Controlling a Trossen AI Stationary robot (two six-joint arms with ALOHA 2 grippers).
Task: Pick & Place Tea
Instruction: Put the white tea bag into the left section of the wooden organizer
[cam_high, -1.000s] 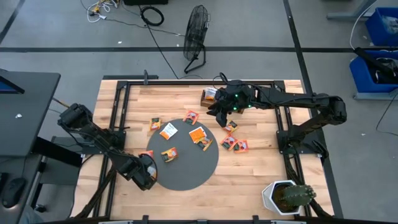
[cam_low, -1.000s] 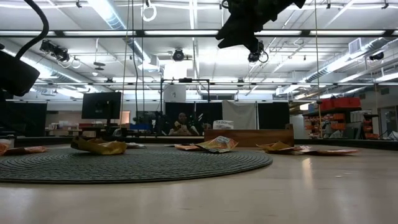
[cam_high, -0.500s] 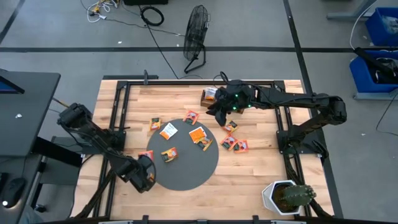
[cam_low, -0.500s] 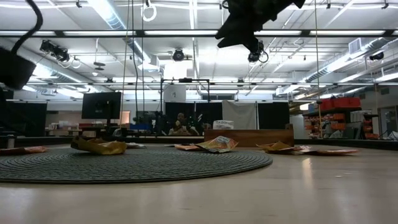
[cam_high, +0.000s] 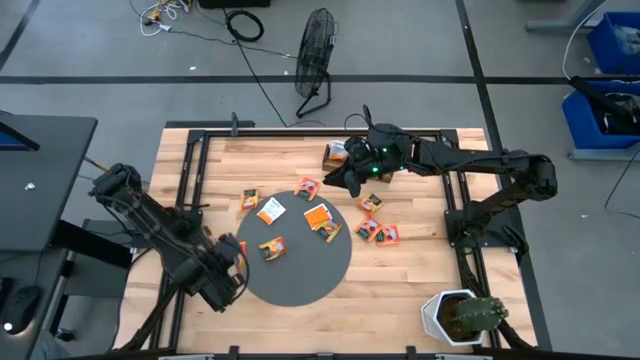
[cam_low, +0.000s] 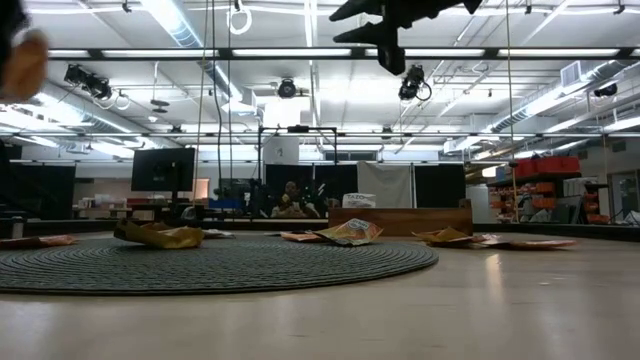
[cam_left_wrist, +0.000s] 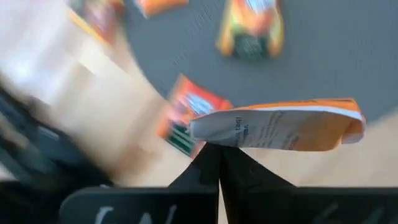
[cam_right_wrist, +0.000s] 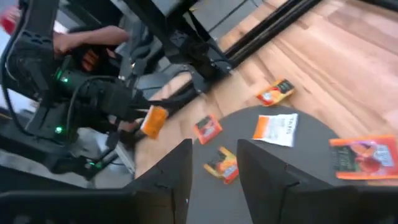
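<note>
Left gripper: clamped on the edge of one orange tea packet. Right gripper: parted, empty. Risk: thin edge-hold; packet could slip free below.

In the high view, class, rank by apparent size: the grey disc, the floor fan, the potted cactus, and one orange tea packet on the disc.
1. Grey disc
2. Floor fan
3. Potted cactus, near the fan in size
4. Orange tea packet

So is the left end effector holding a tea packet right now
Yes, in the left wrist view the left end effector is pinched shut on the edge of an orange tea packet, lifted above the grey disc.
</note>
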